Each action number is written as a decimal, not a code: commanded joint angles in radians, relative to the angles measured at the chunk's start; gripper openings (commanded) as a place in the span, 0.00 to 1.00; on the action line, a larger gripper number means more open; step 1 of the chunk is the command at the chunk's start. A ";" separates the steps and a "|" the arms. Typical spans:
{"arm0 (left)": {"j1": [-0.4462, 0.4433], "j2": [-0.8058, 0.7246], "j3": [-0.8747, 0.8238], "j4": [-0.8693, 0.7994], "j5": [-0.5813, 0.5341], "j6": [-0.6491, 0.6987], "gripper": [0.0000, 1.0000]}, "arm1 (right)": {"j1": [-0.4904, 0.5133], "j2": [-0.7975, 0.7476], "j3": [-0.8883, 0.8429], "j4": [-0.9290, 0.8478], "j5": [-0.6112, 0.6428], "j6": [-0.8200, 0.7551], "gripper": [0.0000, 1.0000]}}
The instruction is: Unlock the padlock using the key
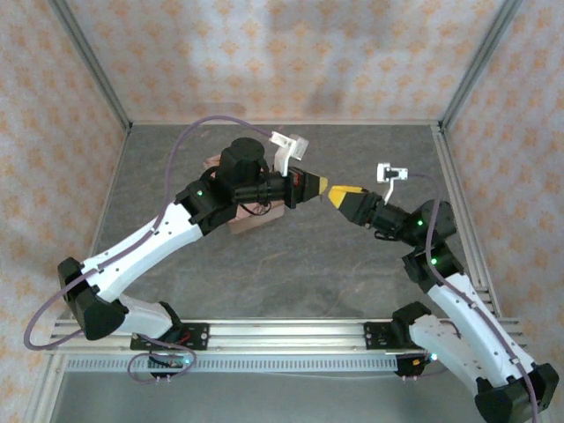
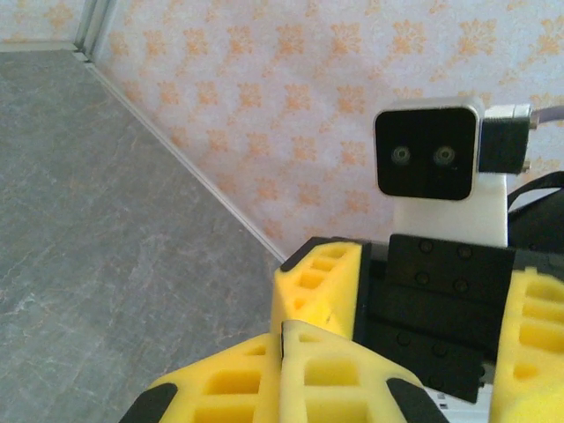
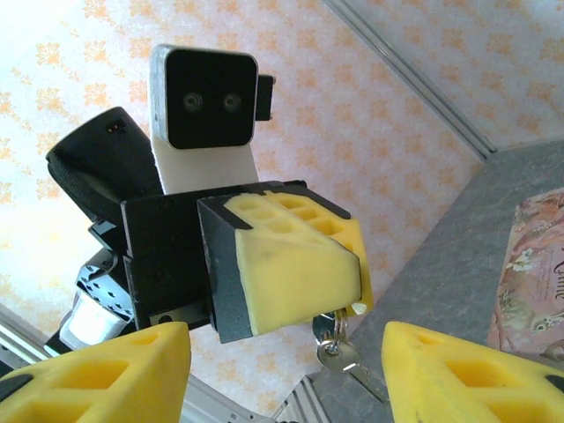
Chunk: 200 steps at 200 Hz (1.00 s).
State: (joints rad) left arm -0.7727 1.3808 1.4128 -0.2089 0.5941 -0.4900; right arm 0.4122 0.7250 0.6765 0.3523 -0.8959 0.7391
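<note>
mid-frame, the left gripper point(image 1: 318, 186) is pinched shut on what looks like the key ring, the key point(image 3: 353, 367) dangling loose beneath it, so the wide-spread right gripper point(image 1: 342, 195) just to its right could nudge the key swinging and close on nothing.

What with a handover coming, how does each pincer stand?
Left pincer: closed, the key hanging from its tips.
Right pincer: open, holding nothing.

key ring: mostly hidden in left hand point(image 3: 351, 278) | box point(image 3: 531, 275): cut by edge
</note>
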 commanded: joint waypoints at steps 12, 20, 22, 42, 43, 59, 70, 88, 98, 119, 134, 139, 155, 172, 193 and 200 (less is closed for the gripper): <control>-0.007 -0.013 0.020 0.071 0.015 -0.038 0.00 | 0.040 0.022 -0.025 0.117 0.049 -0.045 0.58; -0.008 -0.015 0.019 0.079 0.015 -0.060 0.00 | 0.051 0.030 -0.023 0.125 0.049 -0.047 0.55; -0.008 -0.015 0.018 0.080 0.015 -0.067 0.00 | 0.053 0.032 -0.022 0.127 0.048 -0.047 0.54; -0.008 -0.019 0.015 0.100 0.012 -0.087 0.00 | 0.077 0.054 -0.016 0.150 0.046 -0.046 0.46; -0.008 -0.019 0.014 0.100 0.012 -0.088 0.00 | 0.079 0.055 -0.015 0.151 0.047 -0.046 0.46; -0.008 -0.021 0.012 0.106 0.010 -0.094 0.00 | 0.086 0.062 -0.015 0.175 0.057 -0.040 0.38; -0.008 -0.022 0.010 0.114 0.012 -0.098 0.00 | 0.087 0.062 -0.017 0.198 0.066 -0.032 0.35; -0.008 -0.021 0.009 0.115 0.014 -0.103 0.00 | 0.086 0.063 -0.014 0.205 0.084 -0.031 0.29; -0.008 -0.023 0.008 0.119 0.016 -0.105 0.00 | 0.087 0.066 -0.014 0.205 0.092 -0.033 0.26; -0.008 -0.029 0.005 0.118 0.016 -0.105 0.00 | 0.086 0.067 -0.014 0.207 0.105 -0.039 0.15; -0.008 -0.035 0.002 0.118 0.015 -0.102 0.00 | 0.086 0.066 -0.010 0.189 0.111 -0.050 0.07; -0.008 -0.038 0.002 0.117 0.011 -0.102 0.00 | 0.086 0.067 -0.008 0.179 0.111 -0.057 0.04; -0.008 -0.045 0.002 0.108 0.004 -0.094 0.06 | 0.086 0.063 -0.008 0.164 0.121 -0.071 0.00; -0.008 -0.055 0.002 0.097 -0.006 -0.085 0.35 | 0.086 0.059 -0.006 0.155 0.123 -0.082 0.00; -0.006 -0.073 0.009 0.058 -0.044 -0.064 0.55 | 0.086 0.054 0.008 0.122 0.107 -0.106 0.00; -0.004 -0.079 0.009 0.045 -0.057 -0.057 0.59 | 0.086 0.051 0.015 0.097 0.104 -0.119 0.00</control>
State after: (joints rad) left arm -0.7773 1.3525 1.4128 -0.1280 0.5835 -0.5789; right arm 0.4969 0.7944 0.6579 0.4744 -0.7895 0.6777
